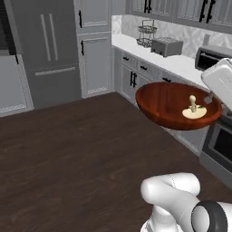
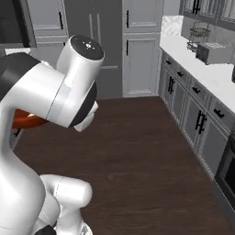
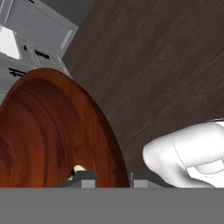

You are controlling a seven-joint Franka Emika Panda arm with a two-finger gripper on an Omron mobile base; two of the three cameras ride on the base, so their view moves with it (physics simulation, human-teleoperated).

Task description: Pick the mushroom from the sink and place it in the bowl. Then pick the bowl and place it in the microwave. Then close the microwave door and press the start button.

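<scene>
1. A wide, shallow bowl of glossy reddish-brown wood [image 1: 174,105] hangs in the air above the dark wood-plank floor [image 1: 68,154], lifted clear of any surface and tipped slightly toward the left base camera.
2. A small cream-beige mushroom [image 1: 194,110] sits cap-down inside the bowl with its thin stem pointing up, near the bowl's right side.
3. In the hand view the claw [image 3: 109,179] straddles the bowl's rim: one dark fingertip [image 3: 85,178] lies inside the bowl, the other outside it, the rim clamped between them.
4. The same view shows a sliver of the mushroom just beside the inner fingertip, at the bottom of the bowl's wall.
5. The white arm [image 1: 222,81] reaches the bowl from the right edge of the left base view.
6. In the right base view, the arm's bulk covers most of the bowl, leaving an orange-brown slice [image 2: 25,120] visible at the left.
7. Behind the bowl a white surface [image 1: 167,61] runs along grey cabinets, carrying a small silver toaster [image 1: 166,46] and a black wire basket [image 1: 147,34].
8. A tall grey refrigerator [image 1: 47,50] stands at the far wall.
</scene>
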